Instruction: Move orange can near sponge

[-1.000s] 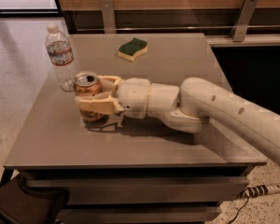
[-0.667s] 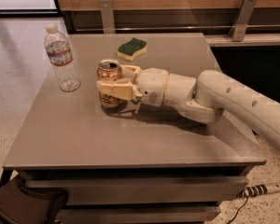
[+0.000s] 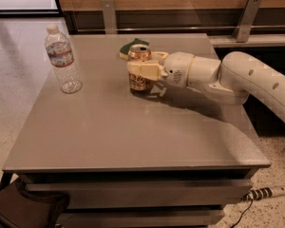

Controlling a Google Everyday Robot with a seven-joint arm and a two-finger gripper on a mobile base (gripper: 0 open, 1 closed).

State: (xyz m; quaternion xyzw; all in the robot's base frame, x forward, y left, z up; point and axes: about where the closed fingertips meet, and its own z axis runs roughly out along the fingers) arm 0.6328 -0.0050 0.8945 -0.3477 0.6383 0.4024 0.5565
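Note:
The orange can [image 3: 139, 82], copper with a silver top, stands upright on the grey table [image 3: 109, 127] toward the back middle. My gripper [image 3: 143, 64] reaches in from the right on a white arm and is shut on the can around its middle. The sponge [image 3: 129, 47], dark green over pale yellow, lies just behind the can and is partly hidden by it and by the fingers.
A clear plastic water bottle [image 3: 62, 60] stands upright at the table's left side. Two metal posts [image 3: 108, 14] rise behind the back edge against a wood panel. A power strip [image 3: 266, 193] lies on the floor at the right.
The gripper has carried the can toward the back right of the table, from near the bottle to just in front of the sponge. The bottle has not moved.

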